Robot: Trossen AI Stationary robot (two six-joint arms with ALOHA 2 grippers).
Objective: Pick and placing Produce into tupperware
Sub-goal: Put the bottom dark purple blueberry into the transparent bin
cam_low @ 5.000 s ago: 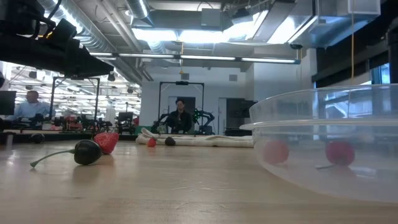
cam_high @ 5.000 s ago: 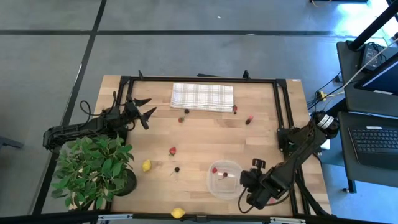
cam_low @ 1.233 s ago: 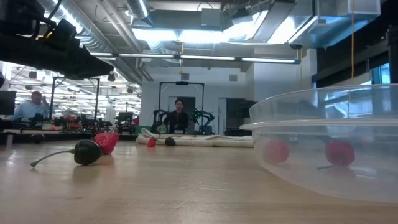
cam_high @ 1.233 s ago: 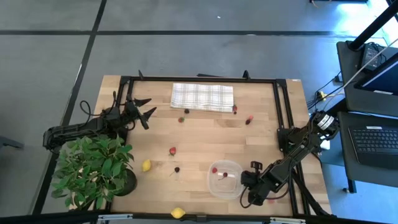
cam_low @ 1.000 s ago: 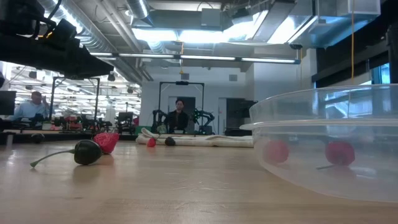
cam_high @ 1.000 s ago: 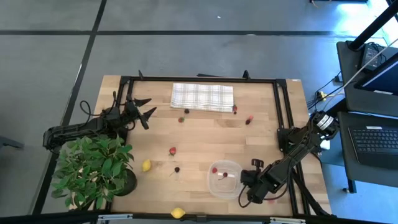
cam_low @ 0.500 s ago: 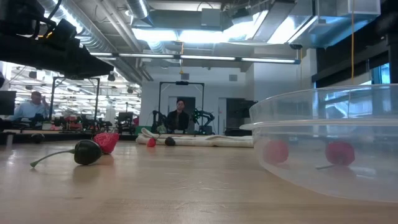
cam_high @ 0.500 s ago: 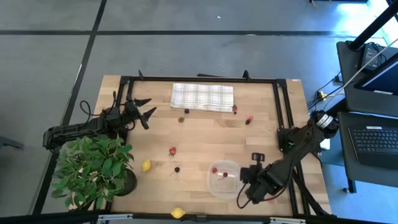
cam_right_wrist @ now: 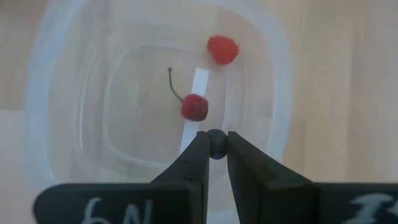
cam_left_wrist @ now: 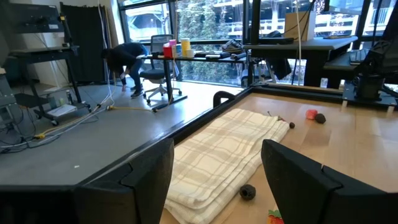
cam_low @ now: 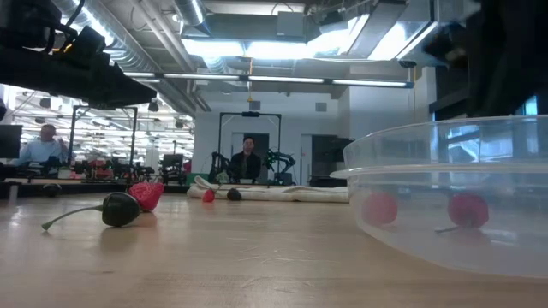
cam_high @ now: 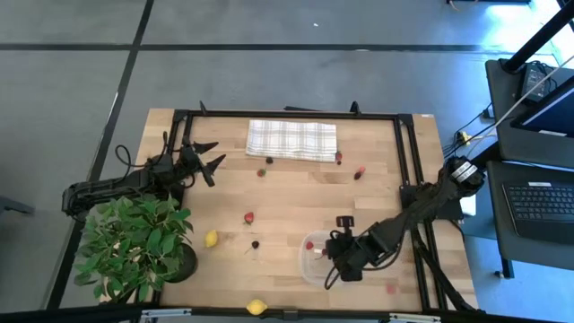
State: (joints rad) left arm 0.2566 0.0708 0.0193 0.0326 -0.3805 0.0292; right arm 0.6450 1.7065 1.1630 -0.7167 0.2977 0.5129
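Right wrist view looks straight down: the right gripper [cam_right_wrist: 217, 144] hangs over the tupperware [cam_right_wrist: 56, 93], jaws closed on a small dark berry [cam_right_wrist: 217, 142]; two red berries [cam_right_wrist: 194, 107] lie inside; the left gripper [cam_high: 212, 158] waits half-open near the cloth [cam_high: 291, 140].

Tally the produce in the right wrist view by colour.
Red, in the tupperware: 2, a berry and a stemmed cherry
Dark: 1, a dark berry held in the right gripper, jaws shut on it
Total: 3
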